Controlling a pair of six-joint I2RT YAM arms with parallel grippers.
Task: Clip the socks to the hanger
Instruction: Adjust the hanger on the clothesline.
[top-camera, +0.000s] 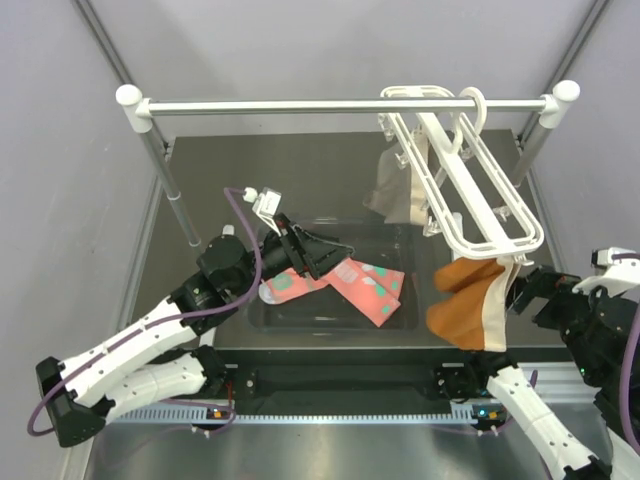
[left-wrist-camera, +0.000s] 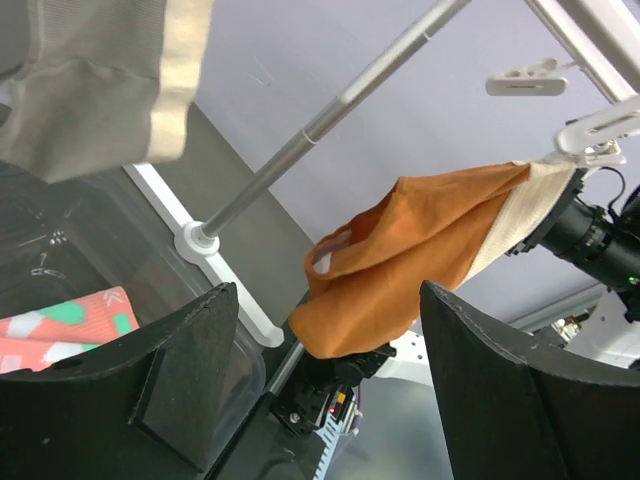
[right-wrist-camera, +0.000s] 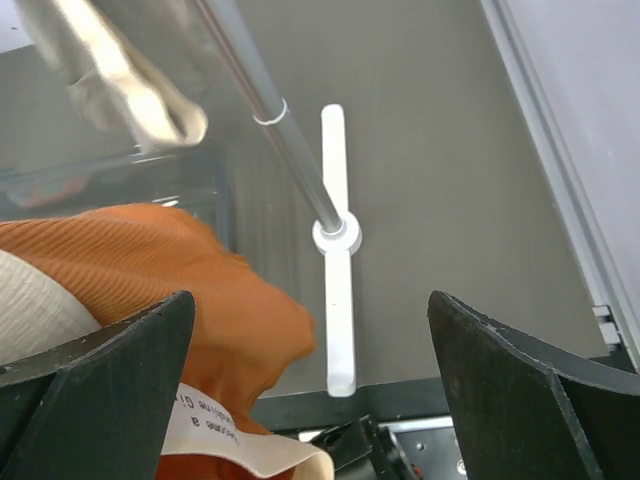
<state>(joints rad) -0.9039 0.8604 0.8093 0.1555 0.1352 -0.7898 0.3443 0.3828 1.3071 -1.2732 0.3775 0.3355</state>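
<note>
The salmon-pink socks (top-camera: 365, 285) with mint spots lie in a clear bin (top-camera: 330, 315) at the table's middle; a corner shows in the left wrist view (left-wrist-camera: 60, 325). The white hanger (top-camera: 470, 190) hangs by its hook from the metal rail and slants toward the front right. My left gripper (top-camera: 325, 255) is open and empty well above the socks. My right gripper (top-camera: 525, 290) is open and empty, right of the hanger's near end, close to the hanging orange cloth.
A rust-orange cloth (top-camera: 462, 300) with a beige band is clipped at the hanger's near end, also in the wrist views (left-wrist-camera: 420, 250) (right-wrist-camera: 130, 290). A beige-grey cloth (top-camera: 395, 190) hangs further back. The metal rail (top-camera: 340, 104) with ball ends stands on two posts.
</note>
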